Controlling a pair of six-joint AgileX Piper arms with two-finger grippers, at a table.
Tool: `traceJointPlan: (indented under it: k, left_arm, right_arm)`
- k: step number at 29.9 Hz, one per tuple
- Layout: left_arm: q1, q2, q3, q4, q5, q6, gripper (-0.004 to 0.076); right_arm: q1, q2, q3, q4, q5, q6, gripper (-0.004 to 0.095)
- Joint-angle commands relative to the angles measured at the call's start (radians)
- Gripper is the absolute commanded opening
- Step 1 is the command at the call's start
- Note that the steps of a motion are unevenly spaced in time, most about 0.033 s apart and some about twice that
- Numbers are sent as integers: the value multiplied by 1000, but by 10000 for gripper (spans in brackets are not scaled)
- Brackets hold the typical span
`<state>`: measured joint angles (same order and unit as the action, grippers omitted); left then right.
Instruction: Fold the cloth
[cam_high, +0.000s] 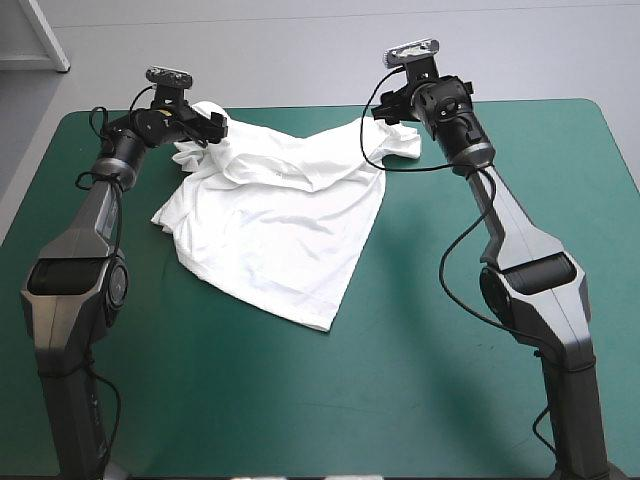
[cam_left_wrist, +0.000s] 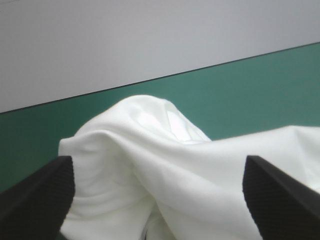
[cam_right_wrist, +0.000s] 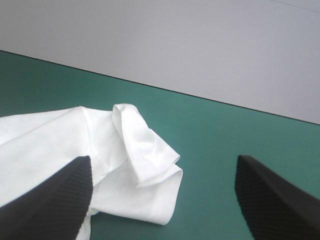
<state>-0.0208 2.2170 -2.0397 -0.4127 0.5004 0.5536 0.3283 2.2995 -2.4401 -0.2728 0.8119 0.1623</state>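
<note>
Left jaws apart, T-shirt (cam_left_wrist: 165, 190) bunched between, edges cut off, right jaws apart

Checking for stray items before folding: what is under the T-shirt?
The T-shirt lies on the teal-green cover, which shows around it. Whatever is beneath the cloth itself is hidden.

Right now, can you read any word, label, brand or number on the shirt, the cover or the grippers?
None readable. The T-shirt shows plain white, with no print or tag in view; the teal-green cover carries no marking; the left gripper and right gripper show only ribbing, no lettering.
</note>
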Motion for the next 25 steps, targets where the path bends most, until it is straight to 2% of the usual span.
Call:
traceJointPlan:
  k: [1, 5, 9, 12, 16, 19, 23, 25]
  left_arm:
    - [0, -92, -67, 14, 15, 41, 683]
    - [0, -154, -119, 66, 138, 41, 682]
    - [0, -256, -144, 180, 296, -10, 682]
    - [0, -340, -144, 299, 431, -84, 682]
    - [0, -418, -144, 428, 605, -142, 682]
    - [2, -448, -141, 498, 726, -186, 682]
    - [2, -468, -123, 491, 769, -199, 682]
    - [2, -481, -98, 488, 780, -199, 682]
  right_arm:
    - [-6, -123, -31, -21, 2, -3, 806]
    - [-3, -201, -31, -11, 86, -36, 792]
    - [-3, -281, -31, 36, 262, -86, 792]
    - [-3, -324, -26, 118, 371, -121, 792]
    - [-3, -384, 22, 304, 371, -121, 753]
    - [-3, -427, 82, 444, 371, -121, 681]
    - [-1, -504, 234, 579, 371, -162, 571]
    - [20, -550, 332, 585, 369, -168, 545]
